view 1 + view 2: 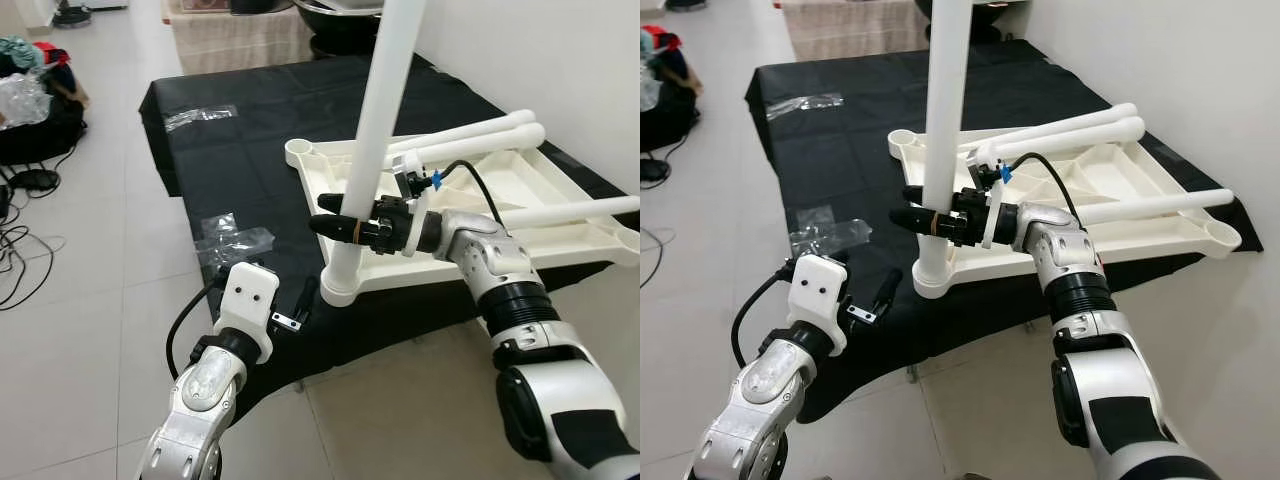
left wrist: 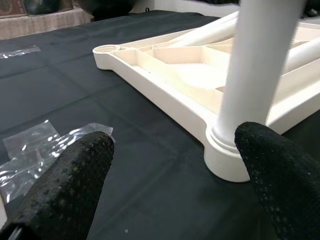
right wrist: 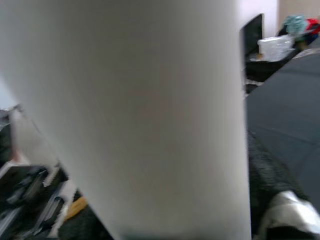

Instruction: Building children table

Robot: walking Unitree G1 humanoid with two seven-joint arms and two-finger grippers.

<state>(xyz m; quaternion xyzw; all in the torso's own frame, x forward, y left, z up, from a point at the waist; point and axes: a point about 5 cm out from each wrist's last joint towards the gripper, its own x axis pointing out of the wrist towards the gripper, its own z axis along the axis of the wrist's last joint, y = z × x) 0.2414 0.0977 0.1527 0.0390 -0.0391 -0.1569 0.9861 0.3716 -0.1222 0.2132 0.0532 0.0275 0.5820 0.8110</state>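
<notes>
A white plastic tabletop lies upside down on a black cloth. One white table leg stands upright in the near corner socket. My right gripper is shut on this leg low down; the leg is pressed close to the right wrist camera. Three more white legs lie across the tabletop. My left gripper is open just above the cloth, left of the socket, with its black fingers spread wide.
Clear plastic wrappers lie on the cloth near my left gripper, and another wrapper lies farther back. The cloth's front edge runs just before the socket. Bags and cables sit on the tiled floor at far left. A white wall stands at right.
</notes>
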